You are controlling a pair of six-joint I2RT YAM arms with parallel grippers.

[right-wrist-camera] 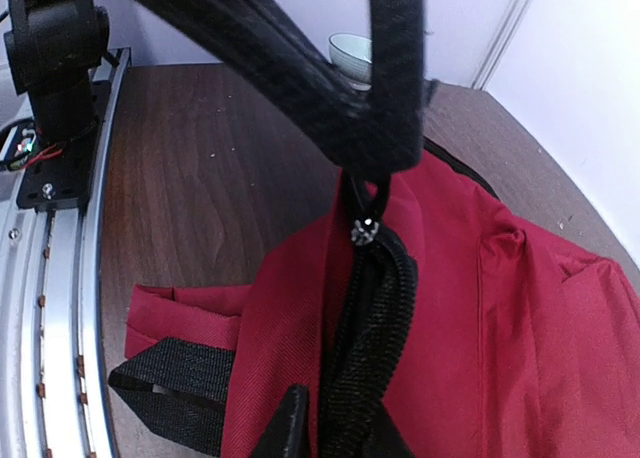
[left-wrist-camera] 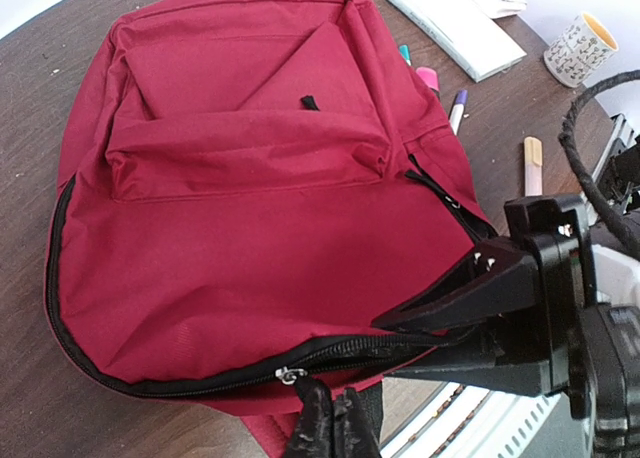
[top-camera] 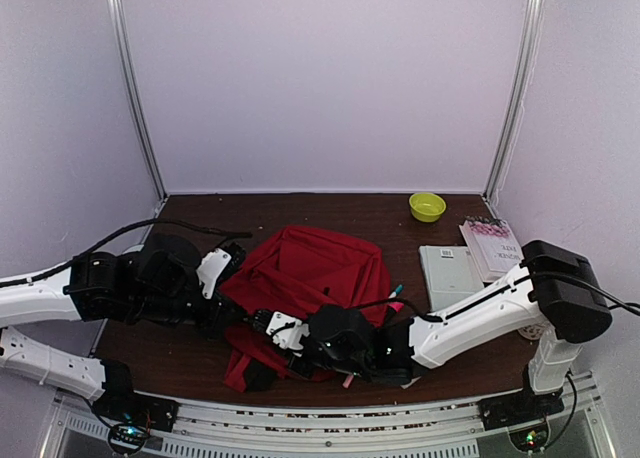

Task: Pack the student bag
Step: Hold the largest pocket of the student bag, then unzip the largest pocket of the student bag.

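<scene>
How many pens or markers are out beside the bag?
4, beside the student bag: teal pen, pink pen, purple-tipped marker, tan marker farther off. Others may be hidden under the bag.

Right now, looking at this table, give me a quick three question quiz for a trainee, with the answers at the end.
1. True or false: the student bag stands upright on the table.
2. What is the right gripper pinching? A) a shoulder strap B) the zipper pull C) a marker
3. Fill in: the bowl near the table's far edge is ____ in colour.

Key
1. False: it lies flat, front pocket up.
2. B
3. Green
</scene>
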